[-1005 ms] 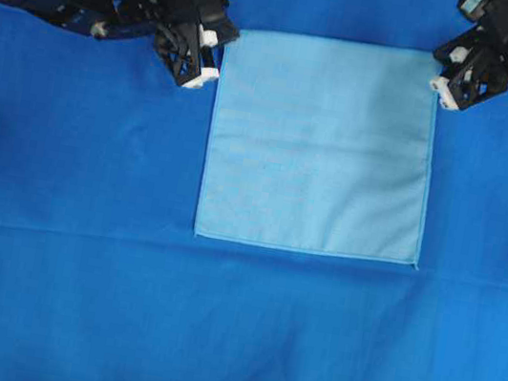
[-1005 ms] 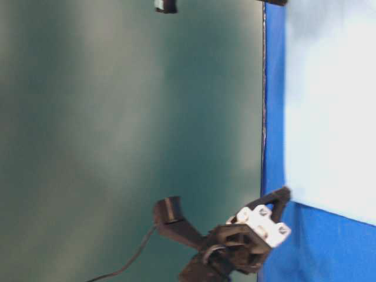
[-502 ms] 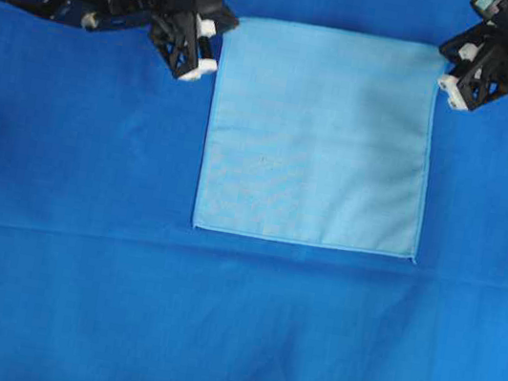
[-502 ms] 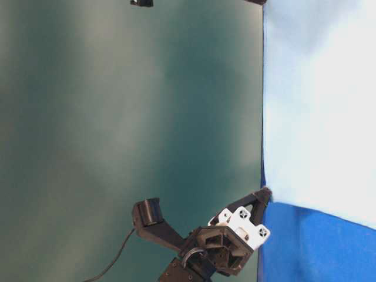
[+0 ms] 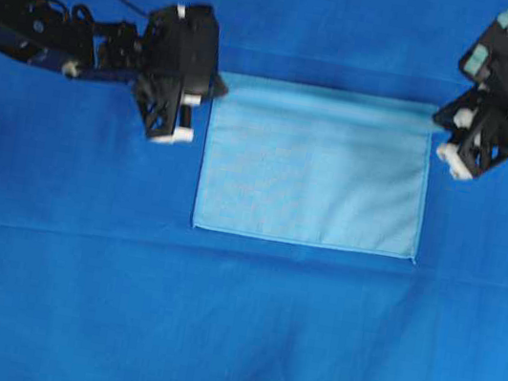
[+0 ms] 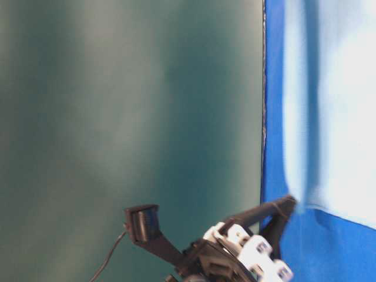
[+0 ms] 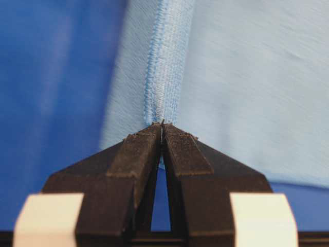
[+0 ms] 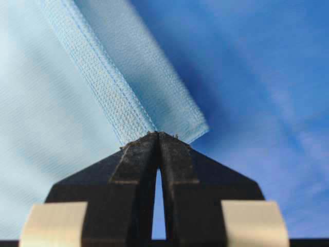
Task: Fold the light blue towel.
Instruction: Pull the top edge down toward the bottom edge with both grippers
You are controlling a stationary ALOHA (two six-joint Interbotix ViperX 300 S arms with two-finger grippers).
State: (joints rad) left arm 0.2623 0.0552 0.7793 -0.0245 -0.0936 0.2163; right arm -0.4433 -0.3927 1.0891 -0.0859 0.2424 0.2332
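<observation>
Both grippers, left (image 7: pixel 162 126) and right (image 8: pixel 158 135), are pinched tight on the towel's (image 5: pixel 314 176) far corners, mid-fold, over the blue tablecloth (image 5: pixel 231 332). Next they probably need to carry that edge evenly to the near hem.

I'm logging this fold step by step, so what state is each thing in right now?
light blue towel: far edge lifted by its two corners and carried toward the near edge, near part flat on the cloth.
left gripper: shut on the towel's hem.
right gripper: shut on the towel's hem.
blue table cloth: spread flat, faint creases.
</observation>
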